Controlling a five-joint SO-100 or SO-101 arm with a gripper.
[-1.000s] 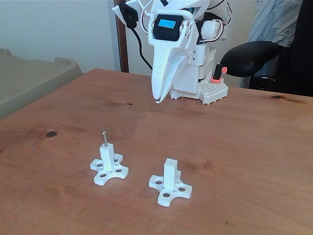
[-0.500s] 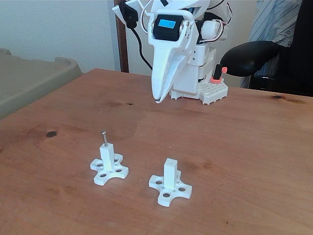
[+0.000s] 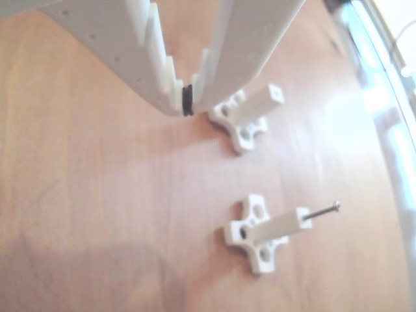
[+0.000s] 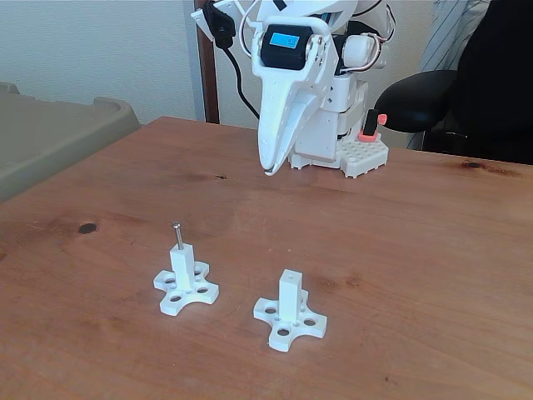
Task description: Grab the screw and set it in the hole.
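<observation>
Your wooden counter (image 4: 433,250) carries everything, and the arm sits at its far edge with the end effector (image 4: 267,171) hanging point-down, well apart from both white posts, which reads as a rest pose with the approach not yet begun. Its two fingers meet at the tip with nothing between them; in the other view the serrated pads close on a small black bumper at the end effector (image 3: 187,101), so you have it closed and empty. To the right of the arm's base stands a white studded block (image 4: 364,156) with an orange-red piece upright on it, and at the right edge a black chair (image 4: 466,92) shows. Nearer the fixed camera the two posts stand side by side, each upright on a cross-shaped base so its end face points upward for a top-down approach. The left post (image 4: 183,268) has the screw (image 4: 177,235) standing upright in its top, head up, so that is where you must grasp. The right post (image 4: 289,298) is bare, and the hole (image 4: 290,273) in its end face is open to receive the screw. Against the frame half a second ago, the arm, posts and screw have not shifted; only the striped shirt sleeve beside the chair has shifted.
</observation>
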